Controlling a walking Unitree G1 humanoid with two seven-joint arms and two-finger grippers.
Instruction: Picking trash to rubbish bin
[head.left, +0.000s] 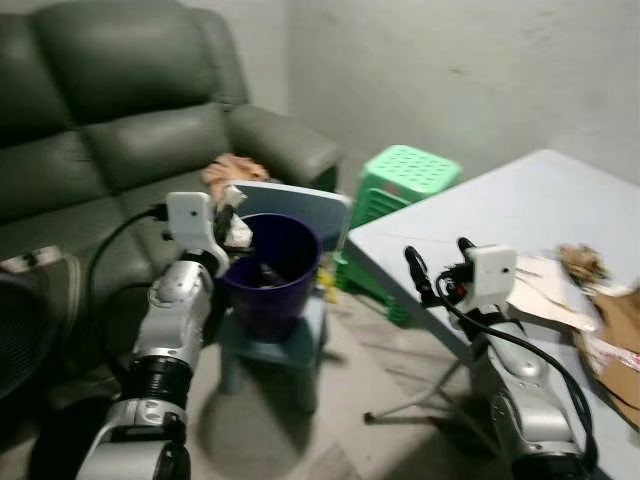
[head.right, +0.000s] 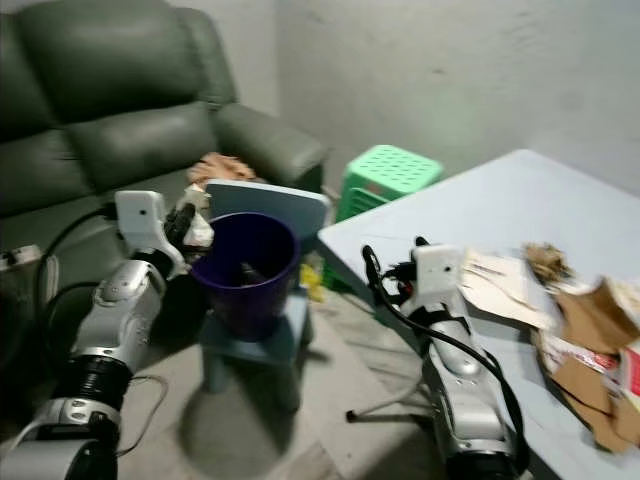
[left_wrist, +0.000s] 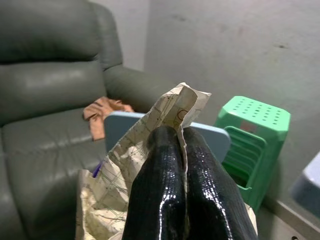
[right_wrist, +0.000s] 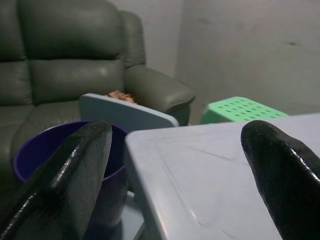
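At the left, the left gripper (left_wrist: 177, 165) is clamped on a crumpled sheet of pale printed paper (left_wrist: 131, 159), held at the near-left rim of the round dark purple plastic bin (head.left: 272, 275) on its small blue stool (head.left: 290, 345). The bin's mouth lies just to the right of the paper, so the drop likely needs a short reach rightward. Farther right, the right gripper (right_wrist: 177, 175) hovers spread wide over the edge of the pale blue table (head.left: 520, 195), with torn brown cardboard scraps (head.right: 590, 345) to its right.
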